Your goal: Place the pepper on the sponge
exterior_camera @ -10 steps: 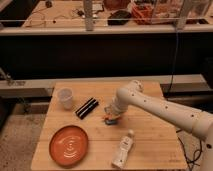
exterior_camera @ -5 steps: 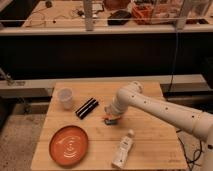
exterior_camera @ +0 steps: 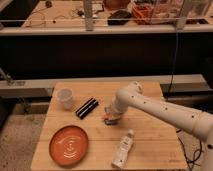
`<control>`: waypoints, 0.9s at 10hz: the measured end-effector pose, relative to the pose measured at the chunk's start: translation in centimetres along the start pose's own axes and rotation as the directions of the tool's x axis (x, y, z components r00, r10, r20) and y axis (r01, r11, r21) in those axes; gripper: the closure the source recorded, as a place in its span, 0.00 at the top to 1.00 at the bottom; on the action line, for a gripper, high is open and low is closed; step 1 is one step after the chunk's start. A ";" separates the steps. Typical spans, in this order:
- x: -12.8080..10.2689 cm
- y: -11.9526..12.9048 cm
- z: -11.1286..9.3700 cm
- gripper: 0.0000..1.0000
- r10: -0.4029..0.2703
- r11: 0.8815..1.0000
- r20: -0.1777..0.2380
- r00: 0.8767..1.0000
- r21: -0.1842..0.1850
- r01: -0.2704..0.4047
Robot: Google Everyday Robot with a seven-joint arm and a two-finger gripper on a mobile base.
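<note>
Evidently you were at the placing step: your end effector (exterior_camera: 111, 113) sat low over the sponge (exterior_camera: 115, 120), the pepper (exterior_camera: 106, 119) at its near edge. Whether it was clamped or released, I could not tell. Any lift called for the pepper resting squarely first.

matt wooden table (exterior_camera: 150, 146) beneath the end effector (exterior_camera: 111, 114), glossy orange plate (exterior_camera: 68, 145), smooth white arm (exterior_camera: 160, 108)

The gripper (exterior_camera: 111, 113), at frame centre, covers most of the sponge (exterior_camera: 116, 119) and part of the pepper (exterior_camera: 106, 119); whether those touch cannot be told. The arm (exterior_camera: 165, 112) runs off the lower right edge.
</note>
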 end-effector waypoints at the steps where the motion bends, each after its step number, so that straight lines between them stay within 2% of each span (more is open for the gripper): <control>1: 0.0 0.0 0.0 0.31 0.001 1.000 0.000 1.000 0.001 -0.001; 2: 0.0 -0.1 0.0 0.27 0.002 1.000 -0.001 1.000 0.001 -0.002; 3: -0.1 -0.1 0.0 0.28 0.003 1.000 -0.001 1.000 0.002 -0.003; 4: 0.0 -0.1 0.0 0.32 0.005 1.000 -0.001 1.000 0.003 -0.005; 6: -0.1 -0.2 0.0 0.34 0.007 1.000 -0.003 1.000 0.003 -0.007; 8: 0.0 -0.2 0.0 0.44 0.015 1.000 -0.003 1.000 0.003 -0.015; 9: 0.0 -0.2 0.0 0.44 0.016 1.000 -0.003 1.000 0.003 -0.016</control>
